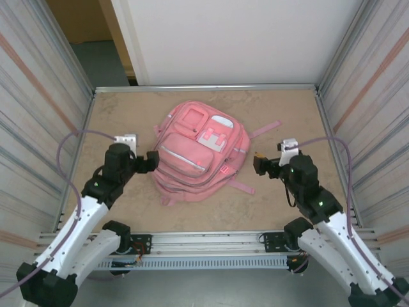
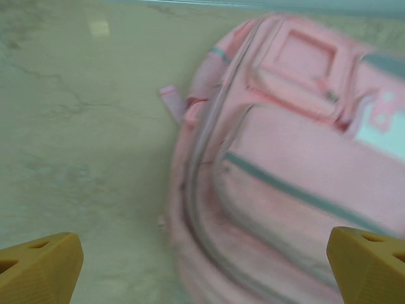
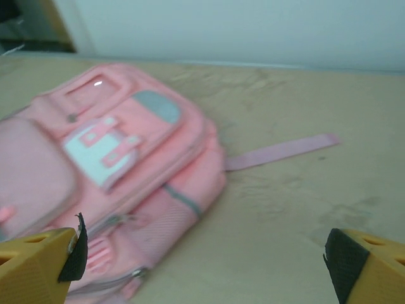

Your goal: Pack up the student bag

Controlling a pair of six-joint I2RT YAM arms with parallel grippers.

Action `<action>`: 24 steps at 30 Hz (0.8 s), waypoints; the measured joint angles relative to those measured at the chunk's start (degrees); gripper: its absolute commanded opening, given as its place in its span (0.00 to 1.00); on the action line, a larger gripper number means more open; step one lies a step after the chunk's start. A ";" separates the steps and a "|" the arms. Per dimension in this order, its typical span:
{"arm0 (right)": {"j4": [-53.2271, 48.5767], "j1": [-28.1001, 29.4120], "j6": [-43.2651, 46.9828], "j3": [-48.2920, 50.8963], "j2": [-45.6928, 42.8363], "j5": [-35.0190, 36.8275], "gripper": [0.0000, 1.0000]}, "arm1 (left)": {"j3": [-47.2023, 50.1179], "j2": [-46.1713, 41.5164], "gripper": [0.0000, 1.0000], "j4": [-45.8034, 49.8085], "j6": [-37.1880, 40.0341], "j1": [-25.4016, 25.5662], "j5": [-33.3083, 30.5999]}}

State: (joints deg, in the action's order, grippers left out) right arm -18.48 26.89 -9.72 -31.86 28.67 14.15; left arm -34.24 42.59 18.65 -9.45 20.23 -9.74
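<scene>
I have the student bag (image 1: 199, 157) lying flat on the table (image 1: 121, 121) with its front pockets facing up, and I place everything else from it. The left tool (image 1: 152, 161) sits just beside the bag's left edge. Its yellow fingers (image 2: 41, 269) are spread wide with nothing between them (its wrist camera, somewhat blurred, looks past them at the grey-trimmed front pocket). From above I cannot tell whether that tool touches the fabric. The right tool (image 1: 260, 164) stands off the bag's right side, near it but apart, with its jaws equally wide and gripping nothing. A pink strap (image 1: 265, 130) trails flat across the table from the bag's right side, beyond the right tool. A shorter strap end (image 1: 241, 187) lies off the bag's near right corner. I cannot tell whether the zips are closed.
</scene>
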 measured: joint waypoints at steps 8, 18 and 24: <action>12.96 -11.87 3.30 17.09 -5.53 6.82 0.99 | 20.59 -0.09 0.99 -27.04 17.22 -4.72 0.24; 32.79 -30.64 2.43 28.74 5.66 -8.37 0.99 | 22.03 23.52 0.99 -54.75 18.75 -16.20 11.45; 49.70 -33.51 2.27 24.37 30.42 -17.57 0.99 | 21.92 35.19 0.99 -70.18 16.92 -20.28 17.49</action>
State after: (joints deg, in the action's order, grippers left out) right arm 31.22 -6.61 -7.44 -7.49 59.09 -3.42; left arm -12.32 77.78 -51.53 7.46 -0.05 7.75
